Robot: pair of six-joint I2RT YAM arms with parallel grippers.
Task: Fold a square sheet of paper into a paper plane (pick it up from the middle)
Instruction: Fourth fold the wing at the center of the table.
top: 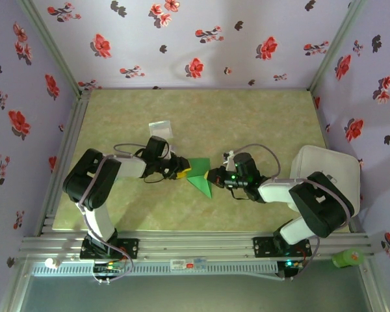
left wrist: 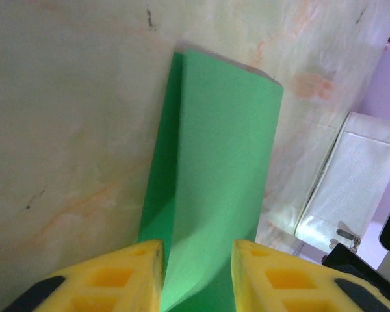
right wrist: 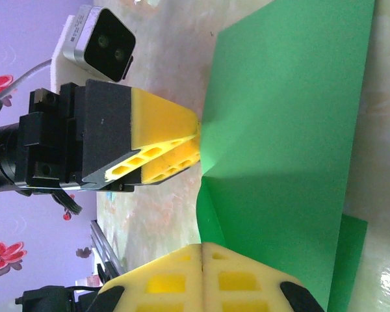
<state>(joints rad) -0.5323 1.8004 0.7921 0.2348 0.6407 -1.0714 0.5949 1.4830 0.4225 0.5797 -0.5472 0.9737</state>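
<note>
Folding is under way: the sheet of paper is no longer lying as a flat square, and is showing a raised flap and a slanting crease running along its length, though no finished dart is apparent yet. It is sitting on the tabletop directly between the two arms. The left end effector is reaching in at one end. From its own wrist camera its yellow fingers are standing apart, with the green flap rising between them; I cannot confirm that the pads are bearing on it. The right end effector is facing it from the opposite side, with its fingers pressed together so that only a seam is showing. The near edge of the sheet is running down to those tips, so I judge it is pinching that edge. In my assessment, the next move is calling for one side to be holding the sheet steady while the other is laying the flap over and pressing the crease flat. The thin paper is liable to slip or buckle if both are pulling at once.
</note>
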